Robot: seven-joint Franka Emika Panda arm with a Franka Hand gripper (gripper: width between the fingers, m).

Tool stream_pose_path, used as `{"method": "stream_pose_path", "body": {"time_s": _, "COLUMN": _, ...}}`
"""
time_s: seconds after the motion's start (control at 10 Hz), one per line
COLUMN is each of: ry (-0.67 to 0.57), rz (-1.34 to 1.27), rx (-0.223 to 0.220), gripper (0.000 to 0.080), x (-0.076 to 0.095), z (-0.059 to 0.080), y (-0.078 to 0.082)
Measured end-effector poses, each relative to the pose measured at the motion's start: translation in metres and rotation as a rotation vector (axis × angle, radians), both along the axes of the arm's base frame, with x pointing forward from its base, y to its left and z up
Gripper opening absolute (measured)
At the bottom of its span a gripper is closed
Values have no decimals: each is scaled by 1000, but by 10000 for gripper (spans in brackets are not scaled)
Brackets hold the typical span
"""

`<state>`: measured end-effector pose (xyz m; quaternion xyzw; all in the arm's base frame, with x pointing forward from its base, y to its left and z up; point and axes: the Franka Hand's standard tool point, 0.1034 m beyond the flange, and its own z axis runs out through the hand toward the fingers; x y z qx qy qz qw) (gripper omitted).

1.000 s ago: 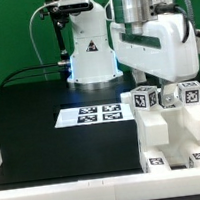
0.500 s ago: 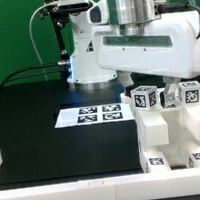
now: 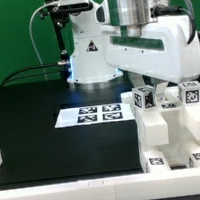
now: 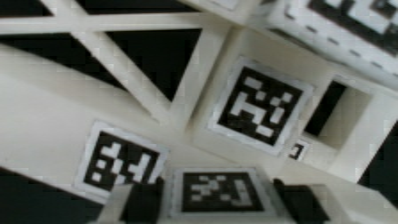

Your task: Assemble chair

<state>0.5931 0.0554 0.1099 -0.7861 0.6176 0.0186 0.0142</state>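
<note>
Chair (image 3: 170,130): a chunky white plastic stack at the exterior view's right, near the front of the black table (image 3: 34,115), close against the low white border rail (image 3: 69,196). Blocky slabs below, a row of small tagged cubes on top, each face carrying a black-and-white square tag. Surfaces look smooth, matte, hard-edged; likely rigid and light.

Wrist view, very close and blurred: white bars crossing in a lattice, several tags, one tagged block (image 4: 263,100) standing proud. It seems the camera looks straight down into the assembly.

Gripper (image 3: 167,86): directly above the top row of cubes, hanging from the bulky white wrist. Its fingertips are partly hidden behind the cubes, and I cannot tell whether the jaws stand wide, narrow, or clamp a piece. Two dark shapes at the edge of the wrist view are probably the fingers (image 4: 139,205), flanking a tagged block. My guess: it is lowered here to take or seat an upper piece.

Beyond: the marker board (image 3: 93,114) flat on the table, right beside the chair. Robot base (image 3: 90,49) behind, green backdrop.
</note>
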Motion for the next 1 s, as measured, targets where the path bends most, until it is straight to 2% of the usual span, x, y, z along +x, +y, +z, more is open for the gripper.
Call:
{"method": "stream_pose_path", "body": {"time_s": 0.4, "ry": -7, "rz": -448, "rx": 3, "gripper": 279, "x": 3, "z": 0, "y": 0}}
{"method": "stream_pose_path", "body": {"time_s": 0.7, "ry": -7, "rz": -441, "rx": 3, "gripper": 279, "x": 3, "z": 1, "y": 0}}
{"method": "stream_pose_path", "body": {"time_s": 0.9, "ry": -24, "rz": -177, "rx": 2, "gripper": 281, "x": 3, "z": 2, "y": -2}}
{"method": "stream_pose_path", "body": {"time_s": 1.0, "ry": -39, "rz": -11, "rx": -2, "gripper": 462, "x": 1, "z": 2, "y": -3}}
